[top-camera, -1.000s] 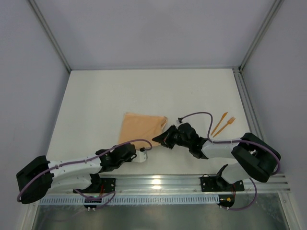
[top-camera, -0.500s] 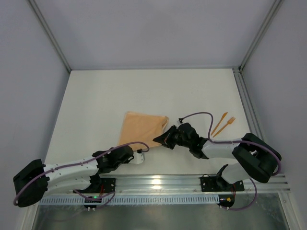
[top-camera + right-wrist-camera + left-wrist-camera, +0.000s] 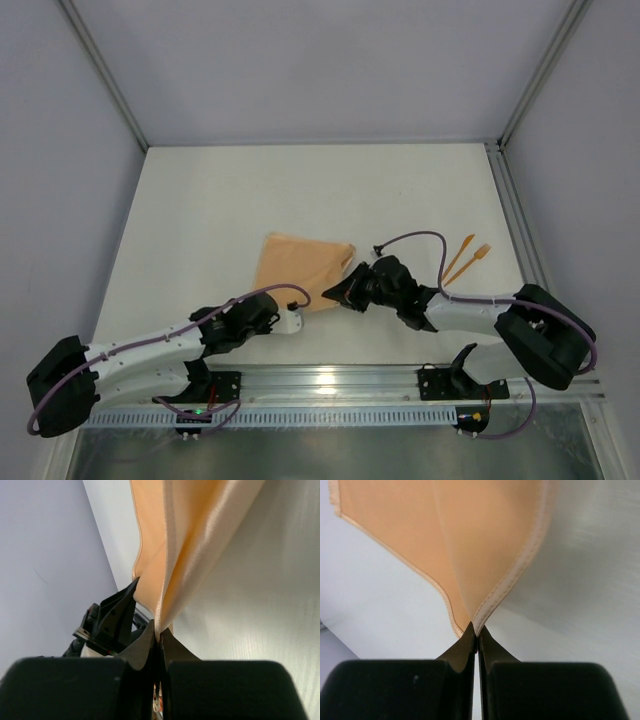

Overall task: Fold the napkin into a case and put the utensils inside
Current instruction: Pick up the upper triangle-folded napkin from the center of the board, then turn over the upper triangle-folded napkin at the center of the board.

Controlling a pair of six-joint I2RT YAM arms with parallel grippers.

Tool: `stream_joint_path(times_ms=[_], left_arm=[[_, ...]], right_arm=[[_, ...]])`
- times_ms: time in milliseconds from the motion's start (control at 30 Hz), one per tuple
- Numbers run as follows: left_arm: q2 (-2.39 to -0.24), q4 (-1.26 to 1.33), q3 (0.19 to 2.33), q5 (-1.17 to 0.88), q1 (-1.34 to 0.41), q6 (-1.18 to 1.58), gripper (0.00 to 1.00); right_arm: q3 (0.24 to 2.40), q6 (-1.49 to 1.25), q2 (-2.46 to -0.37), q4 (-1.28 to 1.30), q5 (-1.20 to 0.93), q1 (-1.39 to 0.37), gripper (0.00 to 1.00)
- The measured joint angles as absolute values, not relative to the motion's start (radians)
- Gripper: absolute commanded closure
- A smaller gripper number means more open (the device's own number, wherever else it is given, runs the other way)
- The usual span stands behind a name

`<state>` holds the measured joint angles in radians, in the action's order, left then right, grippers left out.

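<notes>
Fingertips of the left gripper are pressed together on the nearest corner of the soft peach-orange square cloth napkin — its hemmed edges fan up and away from the pinch. The right gripper is clamped on a fold at the napkin's near-right edge, raised off the white table. Two thin bright-orange plastic utensils lie to the right of the napkin — well apart from it.

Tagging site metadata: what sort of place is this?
Probably a lab test cell: bare white table enclosed by grey panels on aluminium framing, a mounting rail at its near edge; only props are a napkin and plastic utensils.
</notes>
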<state>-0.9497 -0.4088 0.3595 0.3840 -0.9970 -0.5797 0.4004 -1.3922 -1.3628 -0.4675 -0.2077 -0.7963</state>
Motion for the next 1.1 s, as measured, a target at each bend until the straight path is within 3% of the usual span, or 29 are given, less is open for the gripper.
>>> stream_joint_path(times_ms=[533,1100], left_arm=[[-0.905,-0.546,0.499,0.329,-0.969,-0.620,1.00],[-0.818,-0.851,0.818,0.274,-0.960,-0.635,1.00]], right_arm=[[0.495,-1.256,-1.269,-0.248,-0.197,-0.794,0.97],[0.855,-0.950,-1.157,0.194,-0.180,-0.751,0.97]])
